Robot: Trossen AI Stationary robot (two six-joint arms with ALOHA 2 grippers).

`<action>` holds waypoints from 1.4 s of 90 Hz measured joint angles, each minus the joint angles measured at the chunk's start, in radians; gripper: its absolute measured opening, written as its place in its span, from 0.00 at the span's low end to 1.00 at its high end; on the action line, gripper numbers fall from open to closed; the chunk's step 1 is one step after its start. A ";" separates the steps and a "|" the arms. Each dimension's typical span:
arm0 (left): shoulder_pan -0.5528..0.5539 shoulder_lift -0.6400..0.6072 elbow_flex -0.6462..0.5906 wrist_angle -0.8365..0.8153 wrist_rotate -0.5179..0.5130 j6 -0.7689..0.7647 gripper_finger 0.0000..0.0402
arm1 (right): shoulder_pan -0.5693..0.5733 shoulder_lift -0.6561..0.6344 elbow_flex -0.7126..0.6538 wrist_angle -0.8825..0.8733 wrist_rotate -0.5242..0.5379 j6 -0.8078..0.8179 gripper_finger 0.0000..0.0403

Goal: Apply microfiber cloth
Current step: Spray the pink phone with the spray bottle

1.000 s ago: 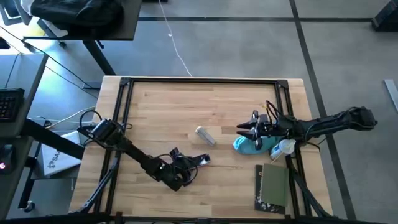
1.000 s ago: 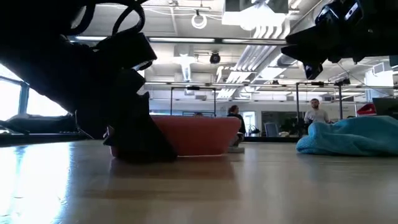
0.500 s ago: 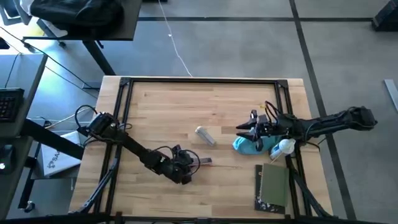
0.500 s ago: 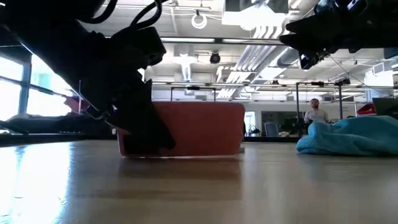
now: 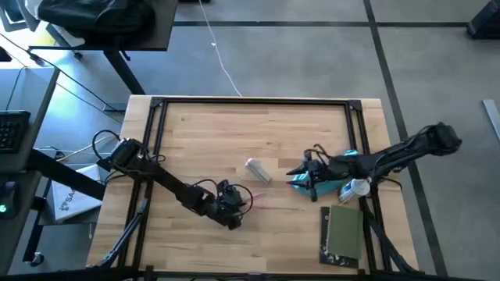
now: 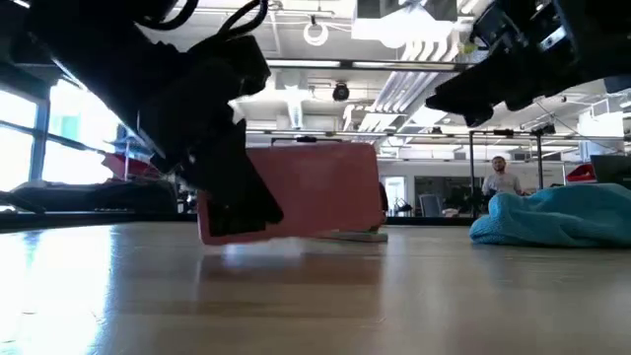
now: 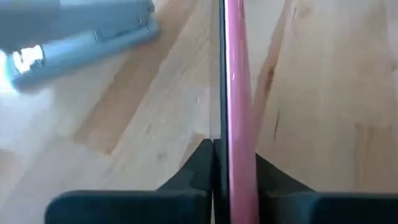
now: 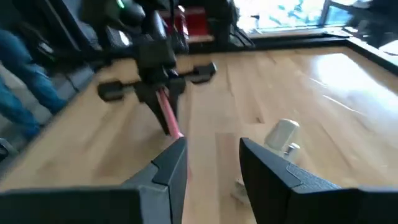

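**Right claw drops over the cloth; left lifts the pink card**

Lower and farther toward the tabletop's middle than half a second ago, the right claw [image 5: 301, 172] now sits over the near-centre edge of the cloth [image 5: 306, 184], hiding much of the blue that showed before. Its fingers [image 8: 168, 163] stand apart with bare wood showing between them in the right wrist view. In the low view the cloth [image 6: 557, 217] lies bunched on the tabletop [image 5: 234, 140] at the right, with the claw [image 6: 473, 94] hanging above and to its left, not touching the fabric there. Whether any fingertip touches the cloth cannot be told from above.

The left claw [image 5: 234, 204] has shifted slightly and is clamped on a thin pink card [image 7: 236, 106], held on edge between its fingers [image 7: 199, 168]. In the low view the card [image 6: 306, 192] is tilted, one corner raised off the wood, where earlier it stood flat on the surface.

A pale grey oblong [image 5: 258, 169] lies between the two claws near the middle, unmoved. A small bottle [image 5: 355, 187] rests just beside the cloth on its outer side, and a dark green book [image 5: 344, 234] lies near the front right corner; both are where they were.
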 joint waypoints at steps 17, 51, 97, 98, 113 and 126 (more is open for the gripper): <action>0.003 -0.085 0.002 -0.001 -0.031 0.048 0.04 | -0.001 0.153 0.109 -0.003 0.004 -0.020 0.29; 0.003 -0.242 0.003 0.039 -0.089 0.180 0.04 | -0.001 0.221 0.370 -0.217 -0.117 -0.094 0.29; 0.003 -0.266 0.003 0.138 -0.081 0.313 0.04 | -0.003 0.221 0.498 -0.368 -0.145 -0.149 0.02; 0.003 -0.266 0.003 0.137 -0.081 0.313 0.04 | -0.003 0.221 0.500 -0.373 -0.145 -0.149 0.02; 0.030 -0.264 0.003 0.141 -0.061 0.239 0.10 | -0.004 0.221 0.546 -0.504 -0.142 -0.131 0.01; 0.069 -0.265 0.005 0.151 0.037 0.194 0.24 | -0.010 0.223 0.597 -0.673 -0.124 -0.145 0.00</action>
